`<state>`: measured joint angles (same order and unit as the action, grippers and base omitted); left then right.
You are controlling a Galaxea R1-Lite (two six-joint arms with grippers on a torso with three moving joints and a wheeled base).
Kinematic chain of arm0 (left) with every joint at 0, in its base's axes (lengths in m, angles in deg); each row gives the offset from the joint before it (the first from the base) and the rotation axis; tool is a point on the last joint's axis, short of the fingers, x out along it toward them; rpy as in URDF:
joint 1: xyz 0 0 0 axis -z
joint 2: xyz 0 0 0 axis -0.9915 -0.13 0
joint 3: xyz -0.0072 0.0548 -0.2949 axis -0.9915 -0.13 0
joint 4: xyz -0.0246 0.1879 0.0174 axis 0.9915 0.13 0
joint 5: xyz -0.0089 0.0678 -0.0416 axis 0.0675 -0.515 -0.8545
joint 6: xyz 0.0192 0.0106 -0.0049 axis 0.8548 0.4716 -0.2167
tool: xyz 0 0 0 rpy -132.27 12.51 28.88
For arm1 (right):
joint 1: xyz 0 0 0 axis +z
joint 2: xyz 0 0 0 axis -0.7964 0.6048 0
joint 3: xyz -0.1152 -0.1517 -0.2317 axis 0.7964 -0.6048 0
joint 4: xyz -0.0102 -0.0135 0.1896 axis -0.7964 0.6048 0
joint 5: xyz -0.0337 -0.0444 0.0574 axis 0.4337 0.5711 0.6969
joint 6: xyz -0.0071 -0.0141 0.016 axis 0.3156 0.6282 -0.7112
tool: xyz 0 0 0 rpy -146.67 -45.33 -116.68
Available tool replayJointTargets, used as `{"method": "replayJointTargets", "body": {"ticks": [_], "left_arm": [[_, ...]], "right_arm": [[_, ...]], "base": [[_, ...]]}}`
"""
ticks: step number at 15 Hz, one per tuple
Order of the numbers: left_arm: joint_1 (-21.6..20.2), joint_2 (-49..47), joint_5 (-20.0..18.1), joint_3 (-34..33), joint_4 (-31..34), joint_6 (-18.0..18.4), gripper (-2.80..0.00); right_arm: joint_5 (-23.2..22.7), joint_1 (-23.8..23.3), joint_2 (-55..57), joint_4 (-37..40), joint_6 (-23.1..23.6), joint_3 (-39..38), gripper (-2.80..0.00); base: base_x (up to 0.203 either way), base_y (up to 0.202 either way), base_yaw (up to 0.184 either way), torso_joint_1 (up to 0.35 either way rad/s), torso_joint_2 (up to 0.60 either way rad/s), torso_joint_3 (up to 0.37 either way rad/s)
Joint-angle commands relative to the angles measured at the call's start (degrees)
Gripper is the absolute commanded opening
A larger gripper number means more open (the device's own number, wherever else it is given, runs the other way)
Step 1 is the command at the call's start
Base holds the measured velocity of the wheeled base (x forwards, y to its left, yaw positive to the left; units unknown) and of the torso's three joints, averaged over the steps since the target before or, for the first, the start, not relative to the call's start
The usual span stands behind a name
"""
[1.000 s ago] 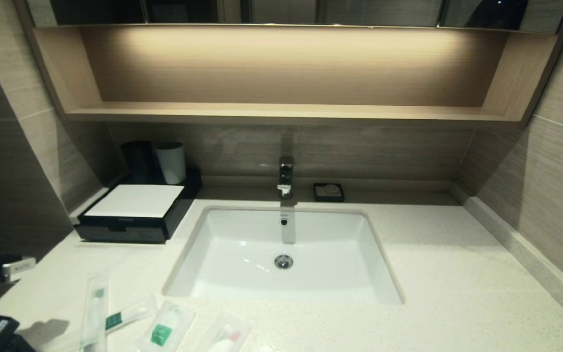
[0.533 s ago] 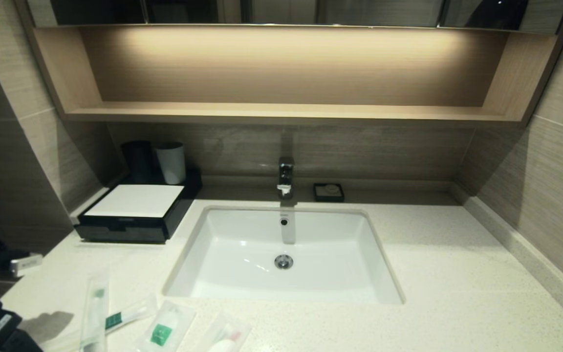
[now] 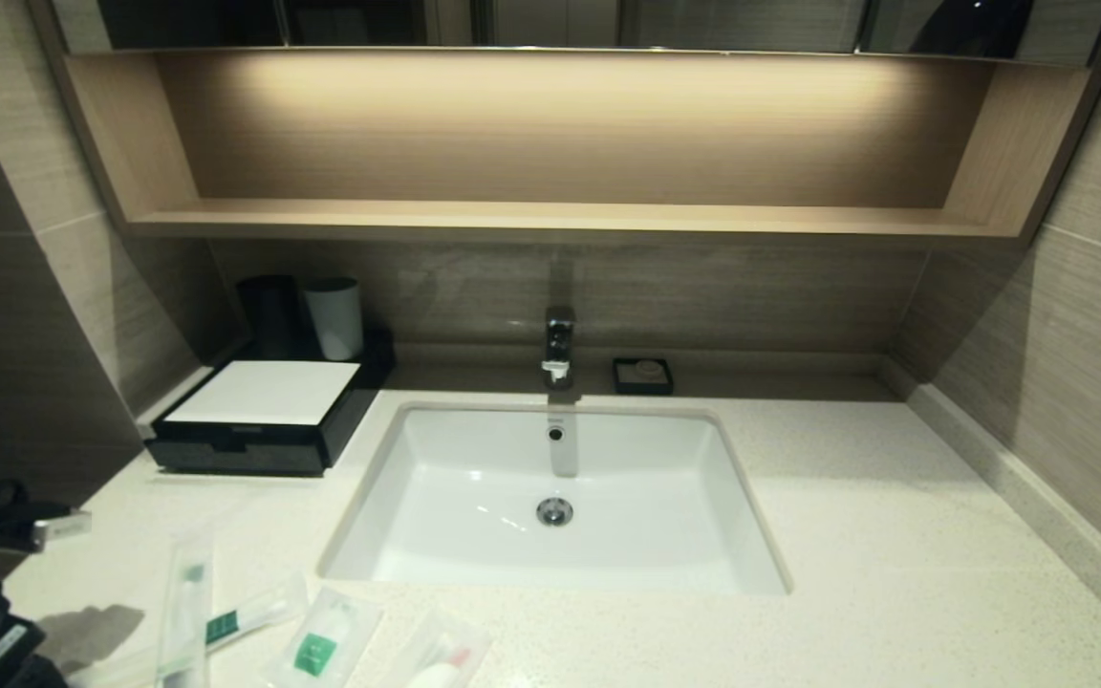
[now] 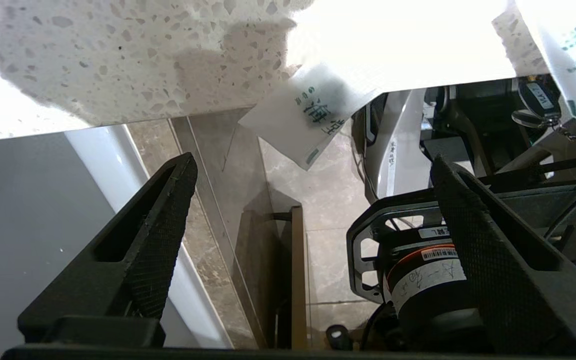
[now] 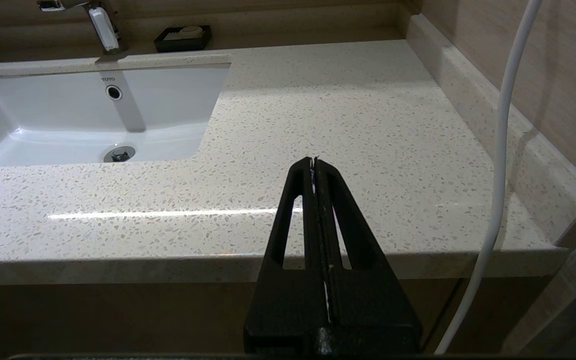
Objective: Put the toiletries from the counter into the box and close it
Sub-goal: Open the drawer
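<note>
Several clear-wrapped toiletries lie at the counter's (image 3: 895, 535) front left: a long toothbrush pack (image 3: 185, 612), a second toothbrush pack (image 3: 249, 612), a flat sachet with a green label (image 3: 321, 645) and a packet with a pink-red mark (image 3: 441, 659). The black box with its white top (image 3: 264, 416) stands at the back left, its drawer pushed in. My left gripper (image 4: 313, 165) is open and empty, hanging off the counter's front left edge above the floor, near a packet corner (image 4: 313, 112) that overhangs the edge. My right gripper (image 5: 313, 160) is shut and empty, just before the counter's front right edge.
A white sink (image 3: 555, 497) with a chrome faucet (image 3: 558, 344) fills the middle. Behind the box stand a black tumbler (image 3: 269, 315) and a white tumbler (image 3: 335, 318). A small black dish (image 3: 642, 376) sits by the back wall. A white cable (image 5: 498, 175) hangs beside the right gripper.
My left arm has shifted slightly to the right at the counter's front left corner. The toiletries and the box have not moved.
</note>
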<state>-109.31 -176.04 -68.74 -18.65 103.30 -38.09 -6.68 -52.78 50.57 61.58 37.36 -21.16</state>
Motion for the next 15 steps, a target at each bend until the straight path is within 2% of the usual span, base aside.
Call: {"method": "replayJointTargets", "body": {"ticks": [1,15], "left_arm": [[0.1,-1.7,0.0,0.1,0.3,0.2,0.0],[1.8,-4.3,-0.2,0.8,-1.6,-0.2,0.0]], "right_arm": [[0.0,0.1,0.1,0.0,0.0,0.0,-2.8],[0.0,0.0,0.1,-0.1,0.0,0.0,-2.8]], "base": [[0.0,0.0,0.0,0.0,0.0,0.0],[0.0,0.0,0.0,0.0,0.0,0.0]]}}
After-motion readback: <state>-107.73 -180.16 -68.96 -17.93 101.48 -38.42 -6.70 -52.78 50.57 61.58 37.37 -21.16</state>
